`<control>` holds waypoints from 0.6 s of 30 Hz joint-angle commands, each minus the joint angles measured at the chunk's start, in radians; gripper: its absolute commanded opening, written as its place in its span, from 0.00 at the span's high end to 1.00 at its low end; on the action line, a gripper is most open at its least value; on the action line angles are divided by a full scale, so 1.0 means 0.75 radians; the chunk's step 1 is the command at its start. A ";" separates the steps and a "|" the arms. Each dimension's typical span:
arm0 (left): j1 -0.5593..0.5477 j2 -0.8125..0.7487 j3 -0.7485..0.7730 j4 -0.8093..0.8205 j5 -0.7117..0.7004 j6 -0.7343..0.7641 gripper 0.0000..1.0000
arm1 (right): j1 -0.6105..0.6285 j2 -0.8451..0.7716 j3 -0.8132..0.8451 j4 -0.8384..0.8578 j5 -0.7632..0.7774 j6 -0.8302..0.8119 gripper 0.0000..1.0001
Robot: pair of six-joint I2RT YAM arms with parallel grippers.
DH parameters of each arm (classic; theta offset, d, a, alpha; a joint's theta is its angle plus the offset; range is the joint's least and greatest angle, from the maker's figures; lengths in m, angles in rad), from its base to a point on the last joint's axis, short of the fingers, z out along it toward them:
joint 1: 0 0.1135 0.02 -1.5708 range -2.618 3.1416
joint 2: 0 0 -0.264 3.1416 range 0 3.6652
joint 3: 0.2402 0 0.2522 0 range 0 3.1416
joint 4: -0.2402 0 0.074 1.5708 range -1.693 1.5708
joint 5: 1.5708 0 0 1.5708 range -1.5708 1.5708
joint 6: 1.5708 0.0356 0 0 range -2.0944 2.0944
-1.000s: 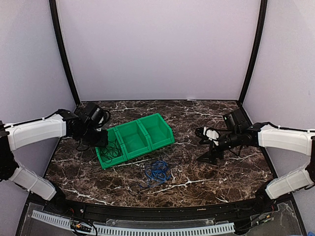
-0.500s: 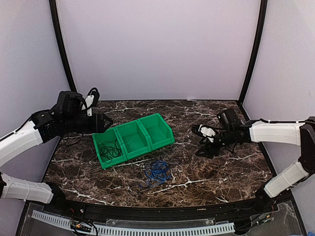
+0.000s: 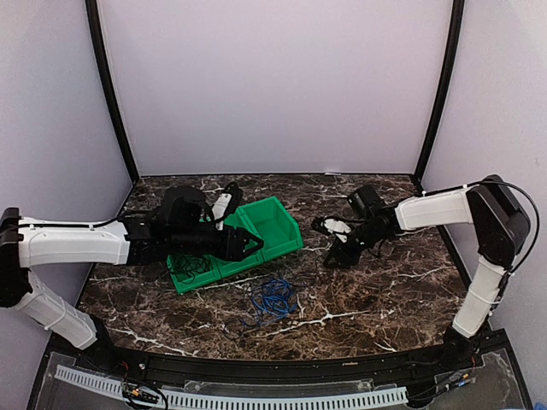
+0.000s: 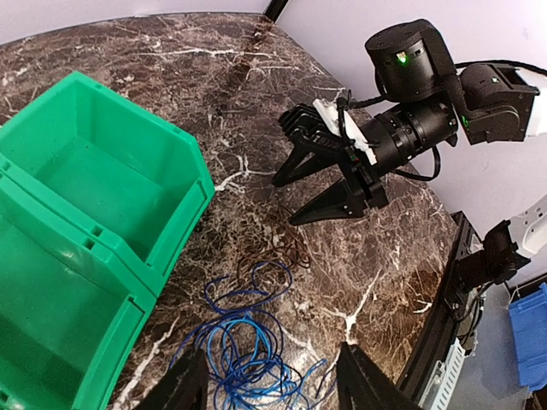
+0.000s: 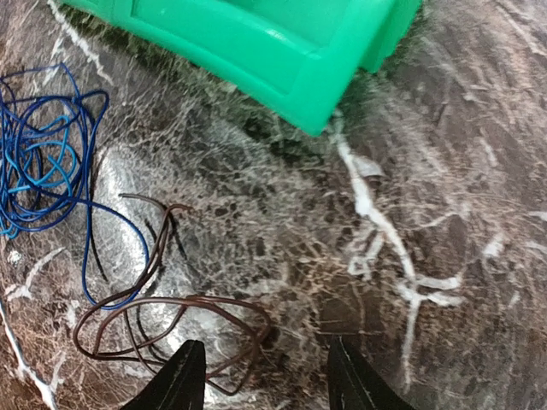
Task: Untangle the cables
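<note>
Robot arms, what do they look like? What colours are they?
The left arm and right arm have smooth white shells with chunky round black joints. The right gripper has two pointy black fingers with a white piece behind them. A small green light glows on its round black wrist, and a thin black cable loops underneath. The left gripper has black fingers too.

Cable tangle (image 3: 272,299) on table (image 3: 385,290) before bin (image 3: 278,224); another bundle (image 3: 192,265) in bin's left end.
</note>
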 commanded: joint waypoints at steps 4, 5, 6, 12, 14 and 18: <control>-0.128 0.244 0.097 0.214 -0.044 -0.089 0.47 | 0.047 0.052 0.045 -0.034 0.053 0.053 0.77; -0.147 0.287 0.107 0.223 -0.048 -0.088 0.47 | 0.046 0.032 0.043 -0.030 0.066 0.055 0.82; -0.158 0.305 0.122 0.230 -0.052 -0.087 0.47 | 0.046 0.008 0.037 -0.027 0.073 0.055 0.87; -0.221 0.434 0.144 0.417 -0.101 -0.064 0.45 | 0.055 -0.140 -0.021 -0.024 0.016 0.026 1.00; -0.237 0.466 0.154 0.501 -0.119 -0.041 0.37 | 0.062 -0.172 -0.041 -0.036 -0.028 0.009 1.00; -0.255 0.547 0.216 0.581 -0.181 -0.005 0.33 | 0.066 -0.231 -0.058 -0.059 -0.083 -0.009 1.00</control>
